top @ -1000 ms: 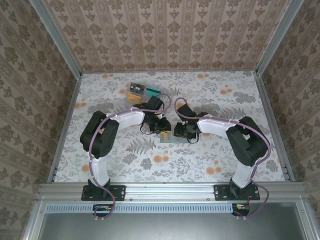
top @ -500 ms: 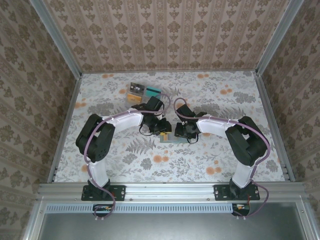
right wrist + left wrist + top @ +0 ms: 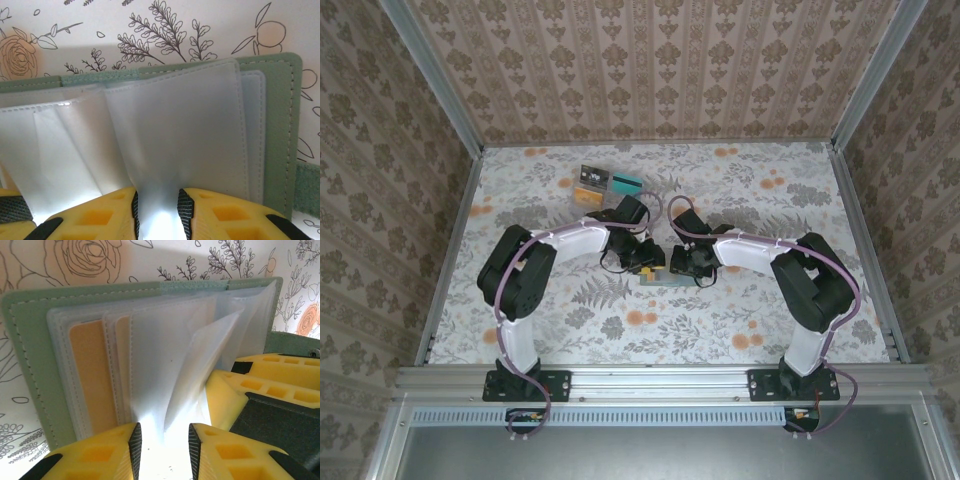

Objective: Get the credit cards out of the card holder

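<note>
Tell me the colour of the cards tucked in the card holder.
Tan-orange cards, behind frosted sleeves; clearest in the left wrist view.

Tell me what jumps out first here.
The green card holder lies open at table centre, its clear sleeves fanned up between the yellow fingers of the left gripper and the right gripper. Tan-orange cards sit in sleeves at the left of the left wrist view.

On the floral tablecloth (image 3: 750,300) beyond me sits a small tray (image 3: 605,185), seemingly holding orange and teal cards, with wallpapered walls (image 3: 650,70) around.
</note>
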